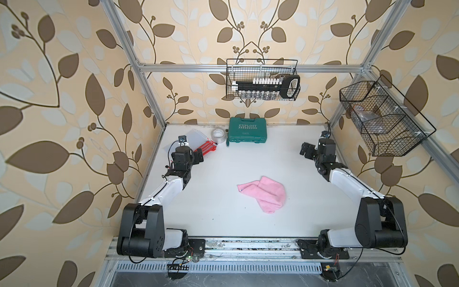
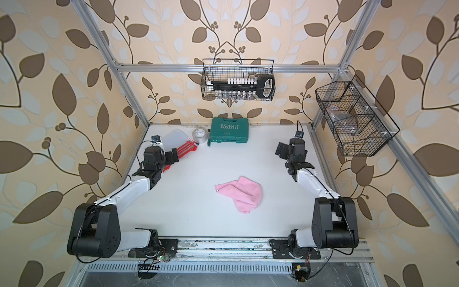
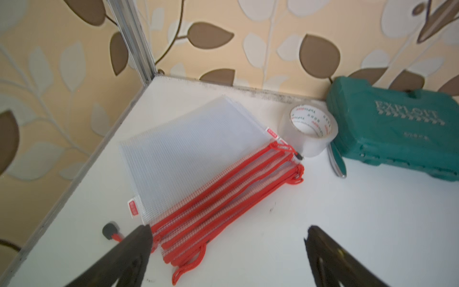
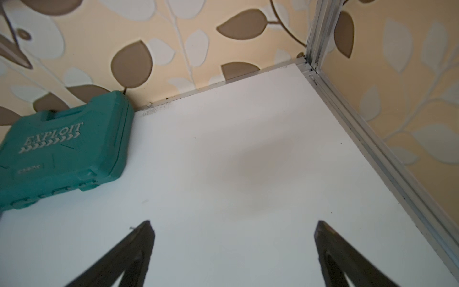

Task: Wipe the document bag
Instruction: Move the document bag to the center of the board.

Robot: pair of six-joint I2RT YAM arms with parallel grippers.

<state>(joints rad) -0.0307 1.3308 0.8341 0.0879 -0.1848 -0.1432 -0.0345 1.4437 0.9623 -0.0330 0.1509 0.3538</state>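
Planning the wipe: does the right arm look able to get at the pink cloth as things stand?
Probably yes: the right gripper is open and empty, and nothing stands between it and the pink cloth.

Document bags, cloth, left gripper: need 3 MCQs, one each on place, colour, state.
1. Where does the stack of document bags lie?
A. Hanging on the back wall
B. On the table, far left corner, beside the tape roll
C. At the near edge, centre

2. What colour is the cloth?
A. Green
B. White
C. Pink

3. The left gripper is:
A. Open, gripping nothing
B. Shut on a bag
C. Shut on the cloth

Answers:
1 B: the left wrist view shows the stack next to the tape roll by the corner post.
2 C: it is pink in both top views.
3 A: its jaws stand wide apart, closed on nothing.
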